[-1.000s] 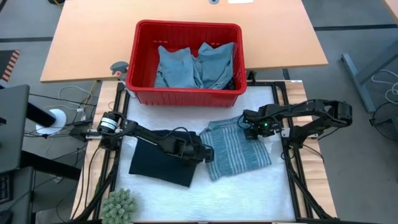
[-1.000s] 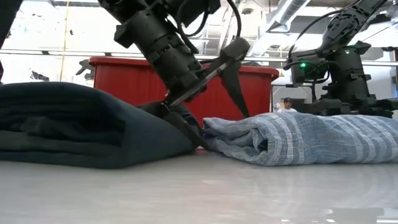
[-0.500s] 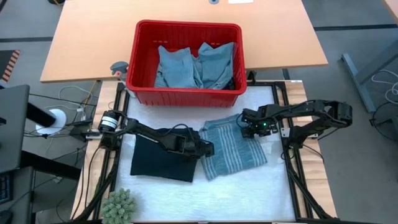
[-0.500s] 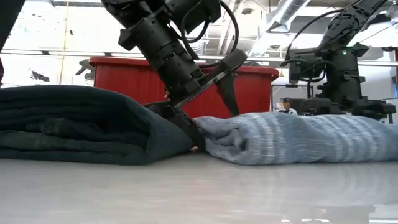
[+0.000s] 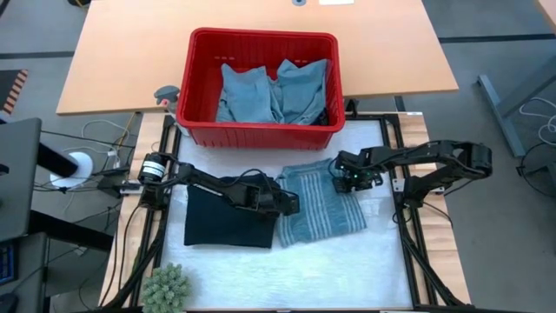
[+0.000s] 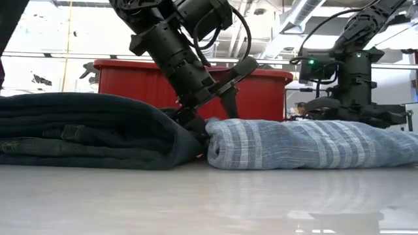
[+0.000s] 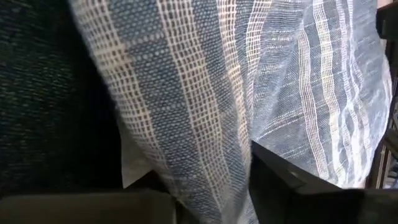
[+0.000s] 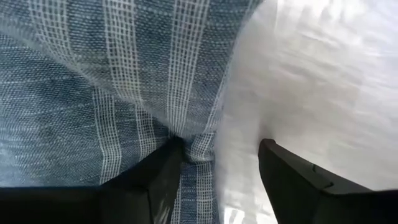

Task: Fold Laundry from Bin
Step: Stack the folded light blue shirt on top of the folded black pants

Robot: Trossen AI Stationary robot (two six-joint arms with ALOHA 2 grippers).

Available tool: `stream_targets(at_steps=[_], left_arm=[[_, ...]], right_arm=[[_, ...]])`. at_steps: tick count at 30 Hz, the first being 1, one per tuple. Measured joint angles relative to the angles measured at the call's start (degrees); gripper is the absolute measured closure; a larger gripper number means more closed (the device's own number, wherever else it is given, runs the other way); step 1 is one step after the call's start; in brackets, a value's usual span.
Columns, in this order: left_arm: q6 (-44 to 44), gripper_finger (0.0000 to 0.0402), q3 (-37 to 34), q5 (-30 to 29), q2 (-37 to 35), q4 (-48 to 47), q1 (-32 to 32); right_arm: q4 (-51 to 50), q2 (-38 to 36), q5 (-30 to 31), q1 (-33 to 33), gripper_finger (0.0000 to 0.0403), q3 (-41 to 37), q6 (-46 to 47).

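The bin [image 5: 261,132] is red and stands at the far side with light blue laundry [image 5: 274,91] inside. On the white mat lie a folded dark navy garment [image 5: 226,222] and, to its right, a folded grey-blue striped garment [image 5: 326,209]. My left gripper [image 5: 285,202] is shut on the striped garment's left edge, between the two garments. My right gripper [image 5: 347,181] points down at the striped garment's far right corner. It is open, and the cloth's edge [image 8: 202,152] runs between its fingers. My left gripper pinches the rolled left edge [image 7: 205,186] of the striped garment between its two fingers. It comes slanting down from the table's left. One finger [image 6: 230,104] lies on top of the fold and the other goes under it. The garment rests on the mat. My right gripper touches the striped garment with one fingertip [image 8: 165,168], from above, close to the cloth's right edge, where the stripes pucker. The other finger [image 8: 292,180] stands over bare mat. The cloth is puckered under the gripper.
A green fuzzy ball [image 5: 165,287] sits at the mat's near left corner. Cables and a white roll [image 5: 78,167] lie off the left side. The wooden table [image 5: 122,61] extends beyond the bin. Bare mat [image 5: 330,269] lies toward the near edge.
My left gripper has swung a little toward the far edge and shut its fingers on the striped garment's left edge. That edge, loose and gaping before, is now a tight roll. Both the striped and the dark garment lie squarer to the table, their near corners drawn toward the far side.
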Motion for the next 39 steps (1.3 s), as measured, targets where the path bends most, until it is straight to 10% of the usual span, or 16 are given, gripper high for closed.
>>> stream_targets(at_steps=[13,27,39], left_arm=[[4.84,0.0284,-0.09,-0.21,0.0,0.51,-1.16],[2.72,0.0102,0.04,3.01,0.02,-1.6,-1.05],[3.89,0.0152,0.07,2.77,0.0,-4.24,-0.87]], right_arm=[[-3.46,-19.81,6.58,3.07,0.0143,-0.15,5.19],[-2.16,-6.87,10.75,14.06,0.0131,-0.11,12.4],[5.45,5.0,9.68,16.49,0.0188,0.7,17.11]])
